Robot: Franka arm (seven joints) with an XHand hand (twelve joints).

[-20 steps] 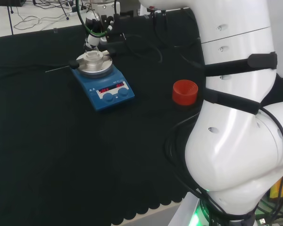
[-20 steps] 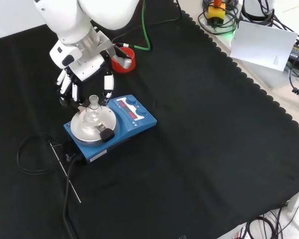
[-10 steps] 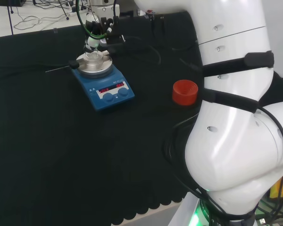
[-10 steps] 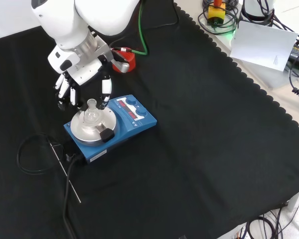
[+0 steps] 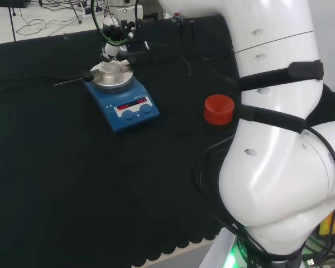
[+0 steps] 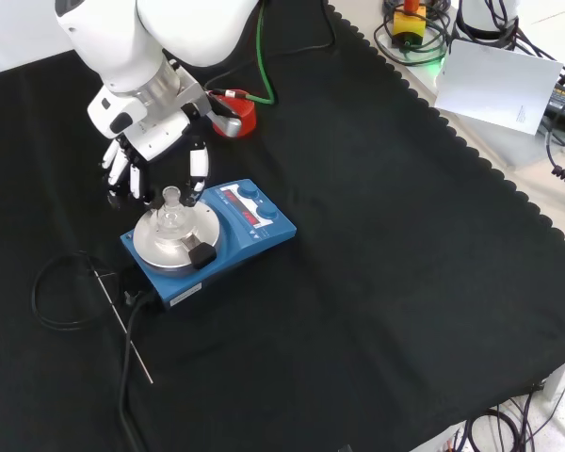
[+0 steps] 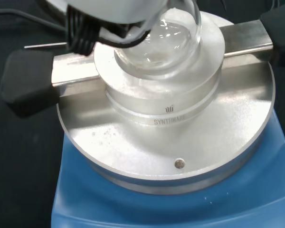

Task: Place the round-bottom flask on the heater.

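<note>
In the front view, the hand (image 6: pixel 149 141) is being held above the counter (image 6: pixel 377 282) with fingers (image 6: pixel 197 168) spread wide, grasping nothing. Just below it, the round-bottom flask (image 6: pixel 172 215) is being carried upright by the heater (image 6: pixel 207 240).

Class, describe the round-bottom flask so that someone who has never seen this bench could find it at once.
Find the blue heater on the black cloth, left of middle in the front view. On its round silver plate sits a metal block, and the round-bottom flask rests in it. It is the clear glass bulb with a short neck, unlike the red ribbed ring standing apart.
</note>
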